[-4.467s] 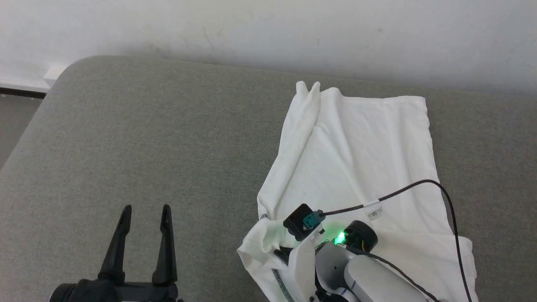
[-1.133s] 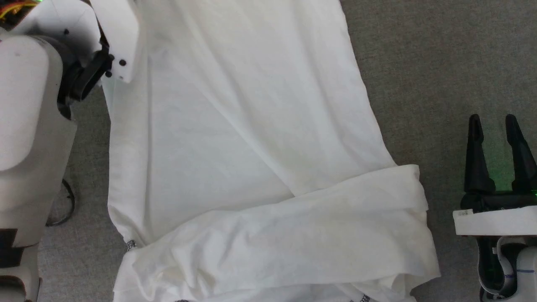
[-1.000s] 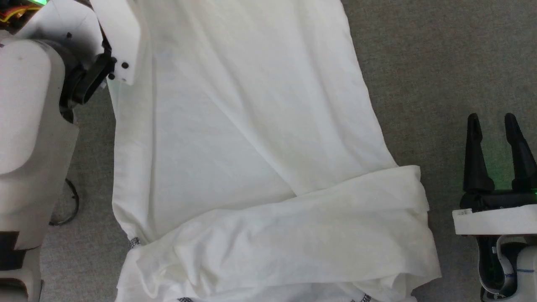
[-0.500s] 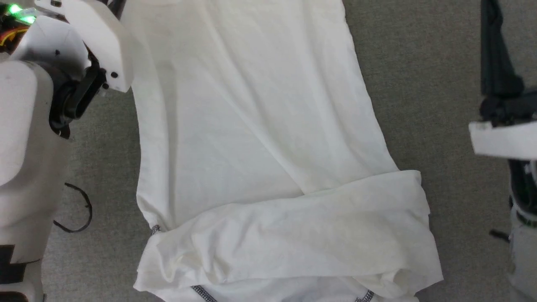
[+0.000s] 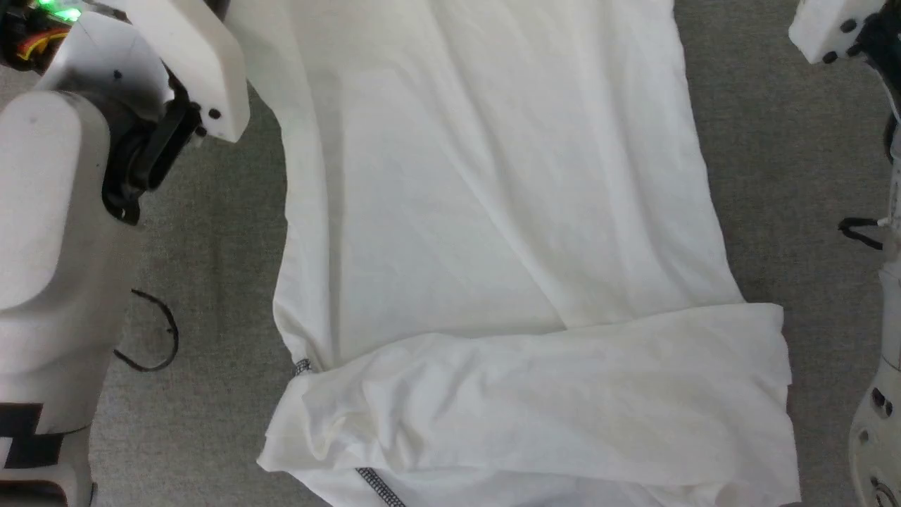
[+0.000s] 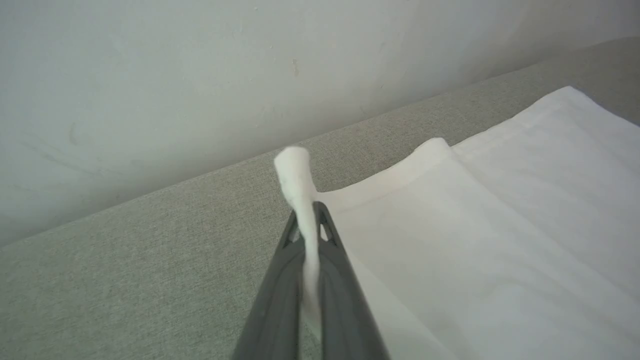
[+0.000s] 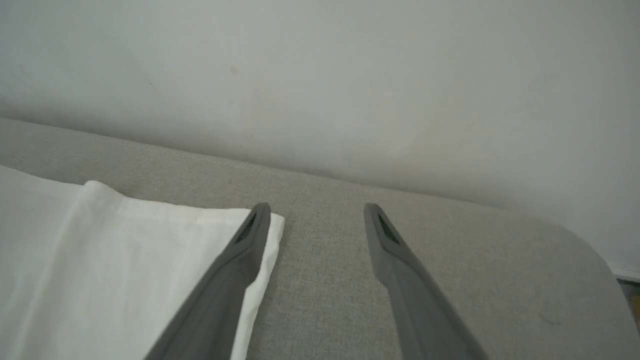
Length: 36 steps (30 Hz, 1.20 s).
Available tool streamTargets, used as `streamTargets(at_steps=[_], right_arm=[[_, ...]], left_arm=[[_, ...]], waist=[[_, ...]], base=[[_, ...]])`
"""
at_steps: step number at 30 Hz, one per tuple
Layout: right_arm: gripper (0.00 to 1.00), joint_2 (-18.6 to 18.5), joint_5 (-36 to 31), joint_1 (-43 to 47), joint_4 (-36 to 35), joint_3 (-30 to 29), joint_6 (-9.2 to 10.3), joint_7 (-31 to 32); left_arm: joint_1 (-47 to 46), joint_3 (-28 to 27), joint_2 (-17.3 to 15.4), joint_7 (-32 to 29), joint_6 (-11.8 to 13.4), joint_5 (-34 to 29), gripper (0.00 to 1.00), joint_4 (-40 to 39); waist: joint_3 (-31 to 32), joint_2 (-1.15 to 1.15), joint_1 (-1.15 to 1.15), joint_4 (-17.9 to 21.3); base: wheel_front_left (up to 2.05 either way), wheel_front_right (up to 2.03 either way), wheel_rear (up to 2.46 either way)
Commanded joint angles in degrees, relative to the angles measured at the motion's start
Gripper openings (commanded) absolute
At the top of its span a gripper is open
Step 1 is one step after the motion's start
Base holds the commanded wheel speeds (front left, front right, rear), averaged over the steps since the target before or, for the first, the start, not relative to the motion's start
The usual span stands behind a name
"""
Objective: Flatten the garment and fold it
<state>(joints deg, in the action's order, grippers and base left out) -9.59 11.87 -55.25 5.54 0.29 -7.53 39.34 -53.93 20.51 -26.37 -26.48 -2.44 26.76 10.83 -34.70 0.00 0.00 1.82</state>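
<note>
Step in hand, by my read: flattening, i.e. getting both far hem corners of the shirt (image 5: 493,232) held so the body can be pulled taut. Folding proper not yet begun, though 1 folded band (image 5: 549,401) of cloth (a sleeve, I think) lies across the near part of the body.

L gripper (image 6: 311,220): jaws pinched tight on a thin tuft of white cloth at 1 far corner of the shirt. The tuft pokes up past the tips. The rest of the shirt spreads away to the right of the jaws, flat on the grey cushion (image 6: 125,260). Wall (image 6: 150,75) beyond the tips.

R gripper (image 7: 317,215): jaws wide, nothing in them. The other corner (image 7: 274,235) sits at its left finger, edge just poking into the gap; btwn the jaws mostly bare cushion. Whether that finger touches the cloth, can't tell.

Next move, as I judge it: R should shift a little toward its own left so the corner lies btwn both jaws, drop to the cushion, then close on the hem. After that, both arms pull apart & outward to take out the diagonal creases.

Risk: R grabs cushion only, or L's thin pinch slips under tension.
</note>
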Motion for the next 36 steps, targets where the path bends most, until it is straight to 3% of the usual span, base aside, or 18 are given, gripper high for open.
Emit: streamTargets(at_steps=[1,10,21,22,24,36], right_arm=[[1.0,0.68,-0.76,-1.54,1.84,-0.34,0.04,1.35],[1.0,1.95,-3.86,-5.8,9.5,-0.82,0.04,9.24],[1.0,2.54,-4.99,-6.33,11.52,-2.73,0.04,10.9],[0.9,2.56,-5.25,-6.45,11.68,-2.94,0.04,10.77],[0.0,2.76,-5.88,-6.66,12.09,-3.56,0.04,10.52],[0.0,2.23,-5.88,-6.17,12.28,-4.85,0.04,2.03]], left_arm=[[-1.11,0.16,0.52,0.62,0.06,0.13,0.0,0.03],[-3.79,1.62,2.38,2.21,-0.54,-0.09,0.0,1.6],[-6.32,2.67,3.79,3.7,-1.33,0.28,0.0,4.11],[-6.47,2.71,3.82,3.86,-1.39,0.31,0.0,4.35],[-6.68,2.78,3.83,4.18,-1.49,0.39,0.0,4.87],[-6.02,1.68,2.03,11.03,-1.71,-0.25,0.0,6.26]], waist=[[-2.8,0.0,0.0,-2.36],[-6.4,0.0,0.0,-5.17],[-8.14,0.0,0.0,-7.33],[-8.24,0.0,0.0,-7.41],[-8.3,0.0,0.0,-7.42],[-2.29,0.0,0.0,-5.31]], base=[[0.0,0.0,0.0],[0.0,0.0,0.0],[0.0,0.0,0.0],[0.0,0.0,0.0],[0.0,0.0,0.0],[0.0,0.0,0.0]])
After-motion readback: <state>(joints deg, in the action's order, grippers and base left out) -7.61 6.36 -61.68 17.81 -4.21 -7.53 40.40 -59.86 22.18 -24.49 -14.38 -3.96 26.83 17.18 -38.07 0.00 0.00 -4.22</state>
